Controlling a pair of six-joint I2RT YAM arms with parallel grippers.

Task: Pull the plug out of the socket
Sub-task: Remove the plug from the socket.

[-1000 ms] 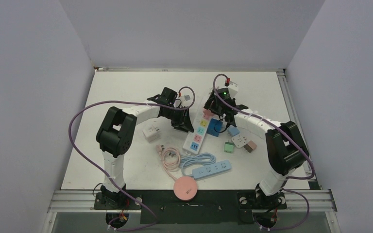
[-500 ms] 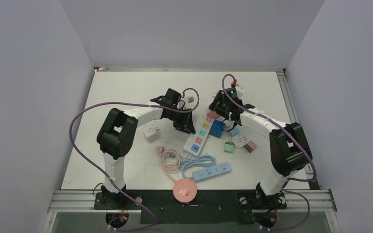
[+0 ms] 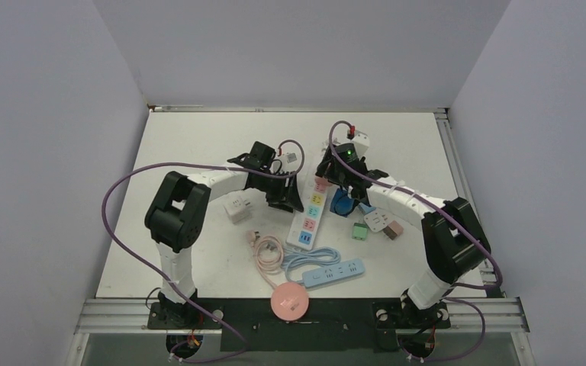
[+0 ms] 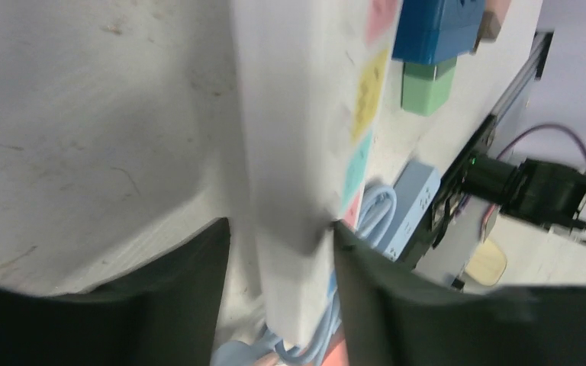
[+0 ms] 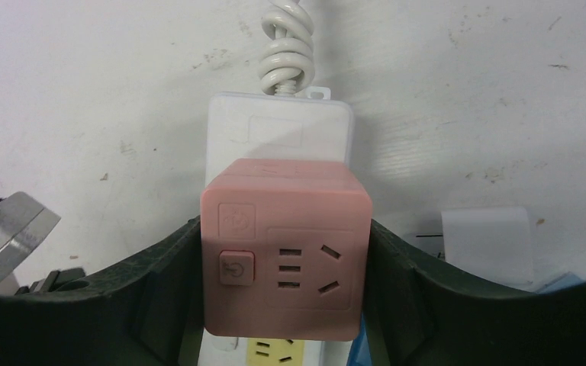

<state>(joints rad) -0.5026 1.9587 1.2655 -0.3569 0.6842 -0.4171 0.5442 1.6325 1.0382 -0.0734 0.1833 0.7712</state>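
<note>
Right wrist view has the right gripper (image 5: 284,229) clamped on the pink cube-shaped plastic plug (image 5: 286,255), centre frame, sitting over the cord end of the long white power strip (image 5: 278,130). The left gripper (image 4: 281,227) is open around the strip's sides. Since a second ago, strip and both arms have shifted slightly down-frame in the top view; plug and socket look unseparated.

my worktop (image 3: 198,145) is white. near the middle of the frame a white power strip (image 3: 307,225) with coloured sockets lies on it. left of that sits a white cube adapter (image 3: 236,207). lower down are a coiled pink cable (image 3: 267,250) and a blue power strip (image 3: 334,272) with its pale blue cord (image 3: 305,255). right of centre lie a blue block (image 3: 341,202), a green plug (image 3: 360,230), a white adapter (image 3: 376,221) and a small pink one (image 3: 394,229).
</note>
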